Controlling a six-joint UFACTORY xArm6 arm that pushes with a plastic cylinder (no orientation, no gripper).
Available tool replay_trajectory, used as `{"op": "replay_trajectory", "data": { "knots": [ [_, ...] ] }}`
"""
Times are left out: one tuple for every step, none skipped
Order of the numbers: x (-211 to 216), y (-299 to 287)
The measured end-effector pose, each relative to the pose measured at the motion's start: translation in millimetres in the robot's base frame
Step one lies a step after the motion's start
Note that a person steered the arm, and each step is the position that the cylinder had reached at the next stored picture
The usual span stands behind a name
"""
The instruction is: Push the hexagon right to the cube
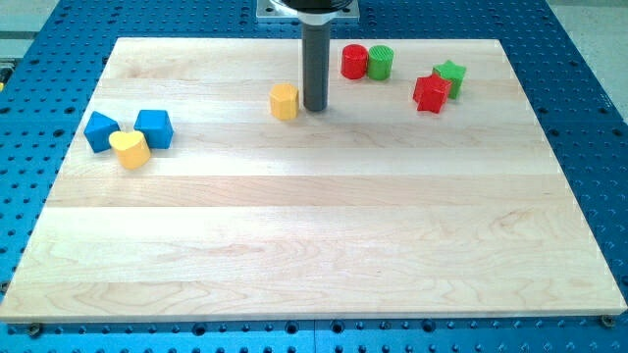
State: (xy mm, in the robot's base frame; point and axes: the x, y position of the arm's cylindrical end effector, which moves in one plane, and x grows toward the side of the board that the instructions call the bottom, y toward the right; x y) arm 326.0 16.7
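Observation:
A yellow hexagon block (pixel 284 101) lies near the top middle of the wooden board. My tip (pixel 314 107) stands just to its right, almost touching it. A blue cube (pixel 154 128) sits at the view's left, with a second blue block (pixel 100 130) to its left and a yellow heart-shaped block (pixel 130 149) in front, between them. The rod (pixel 314 64) comes down from the top of the view.
A red cylinder (pixel 354 61) and a green cylinder (pixel 380 62) stand side by side at the top, right of the rod. A red star block (pixel 430 93) and a green star block (pixel 450 76) touch further right. The board (pixel 314 245) lies on a blue perforated table.

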Motion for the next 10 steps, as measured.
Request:
{"op": "replay_trajectory", "data": {
  "knots": [
    [-5.0,-31.0],
    [7.7,-103.1],
    [19.8,-105.0],
    [20.8,-67.1],
    [46.4,-72.1],
    [48.5,-121.8],
    [50.5,-111.5],
    [69.7,-106.3],
    [74.1,-139.3],
    [74.2,-152.4]
  ]
}}
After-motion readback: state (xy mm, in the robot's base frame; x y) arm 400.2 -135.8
